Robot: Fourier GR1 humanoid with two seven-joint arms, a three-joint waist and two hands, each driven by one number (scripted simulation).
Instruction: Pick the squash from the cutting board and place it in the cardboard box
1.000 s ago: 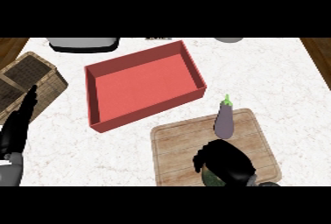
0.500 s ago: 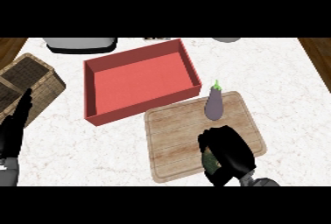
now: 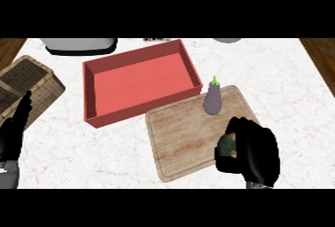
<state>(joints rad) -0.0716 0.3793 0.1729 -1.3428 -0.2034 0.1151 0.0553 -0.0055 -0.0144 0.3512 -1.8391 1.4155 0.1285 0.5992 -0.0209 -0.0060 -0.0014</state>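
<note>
Over board (image 3: 189,137): right robot hand (image 3: 252,150) curled round squash (image 3: 228,146).

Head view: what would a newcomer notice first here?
The red box lies open at the centre. Right of it, the purple eggplant rests on the cutting board's far edge. At the near edge the right hand curls round a green squash.

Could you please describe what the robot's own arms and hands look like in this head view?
Each robot hand is matte black with chunky fingers and a thumb: the left robot hand shows at the view's left edge, the right robot hand at the lower right. Only a small piece of grey forearm shows behind each wrist. No cables, markings or sleeves are visible.
</note>
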